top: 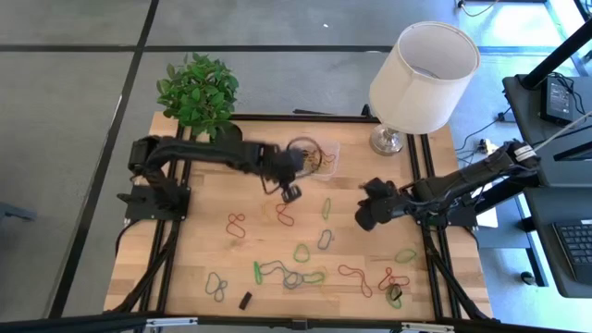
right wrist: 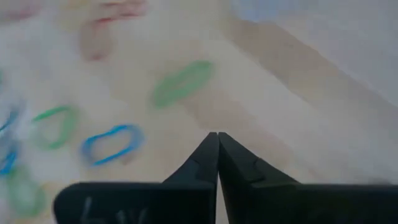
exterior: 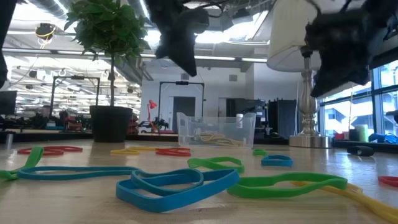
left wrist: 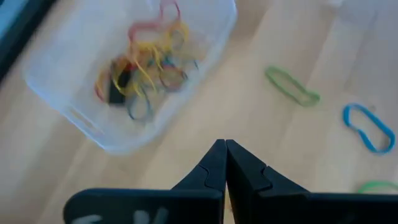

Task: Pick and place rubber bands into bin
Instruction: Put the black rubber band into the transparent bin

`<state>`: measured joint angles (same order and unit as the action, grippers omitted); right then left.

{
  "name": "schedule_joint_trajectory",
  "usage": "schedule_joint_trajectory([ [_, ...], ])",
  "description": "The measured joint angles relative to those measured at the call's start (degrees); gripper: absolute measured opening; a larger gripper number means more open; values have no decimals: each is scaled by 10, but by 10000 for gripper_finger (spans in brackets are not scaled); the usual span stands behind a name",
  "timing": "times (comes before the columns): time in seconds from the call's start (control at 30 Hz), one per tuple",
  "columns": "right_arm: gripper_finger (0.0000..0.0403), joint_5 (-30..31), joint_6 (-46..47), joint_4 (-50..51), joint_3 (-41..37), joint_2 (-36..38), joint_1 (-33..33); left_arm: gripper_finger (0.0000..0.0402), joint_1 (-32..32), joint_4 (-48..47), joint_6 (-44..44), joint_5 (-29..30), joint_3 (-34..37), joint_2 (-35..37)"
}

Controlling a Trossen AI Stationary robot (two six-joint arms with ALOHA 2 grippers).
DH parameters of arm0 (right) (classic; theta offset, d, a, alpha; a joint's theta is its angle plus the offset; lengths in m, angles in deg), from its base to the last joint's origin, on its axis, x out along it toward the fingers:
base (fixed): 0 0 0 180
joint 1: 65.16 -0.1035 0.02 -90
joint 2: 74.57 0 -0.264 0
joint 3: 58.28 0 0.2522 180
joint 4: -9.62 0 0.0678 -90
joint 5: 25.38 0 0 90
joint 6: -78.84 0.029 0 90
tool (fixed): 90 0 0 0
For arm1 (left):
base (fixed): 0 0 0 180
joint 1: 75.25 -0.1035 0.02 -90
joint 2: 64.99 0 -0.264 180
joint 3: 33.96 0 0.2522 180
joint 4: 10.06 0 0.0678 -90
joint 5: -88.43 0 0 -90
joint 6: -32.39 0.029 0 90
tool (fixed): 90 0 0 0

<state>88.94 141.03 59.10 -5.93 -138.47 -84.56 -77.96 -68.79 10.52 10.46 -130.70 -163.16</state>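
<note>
The clear bin (top: 317,157) stands at the table's far middle, with a tangle of red, yellow and dark rubber bands (left wrist: 140,68) inside it. More rubber bands (top: 294,276) lie loose over the near half of the table, in green, red, blue and grey. My left gripper (top: 290,192) hovers shut just near-left of the bin (left wrist: 134,74), above the table, with nothing between its fingers (left wrist: 224,144). My right gripper (top: 367,215) is shut too. It hangs above the table's right middle, over bare table, and is empty (right wrist: 217,135).
A potted plant (top: 198,89) stands at the far left corner and a lamp (top: 421,74) at the far right, close to the bin. A small black block (top: 246,300) lies near the front edge. In the low view, blue and green bands (exterior: 180,183) lie closest to the camera.
</note>
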Motion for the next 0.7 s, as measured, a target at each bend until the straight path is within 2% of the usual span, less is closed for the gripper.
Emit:
schedule_joint_trajectory([
  [0.17,22,-17,90,112,0,0,34,1,80,38,-51,54,60,6],
  [0.37,71,-85,171,185,-20,0,87,1,154,32,-94,111,92,11],
  [0.53,117,-134,217,131,-86,0,131,1,184,28,-109,113,123,37],
  [0.7,137,-139,230,70,-142,0,163,1,188,52,-121,114,197,119],
])
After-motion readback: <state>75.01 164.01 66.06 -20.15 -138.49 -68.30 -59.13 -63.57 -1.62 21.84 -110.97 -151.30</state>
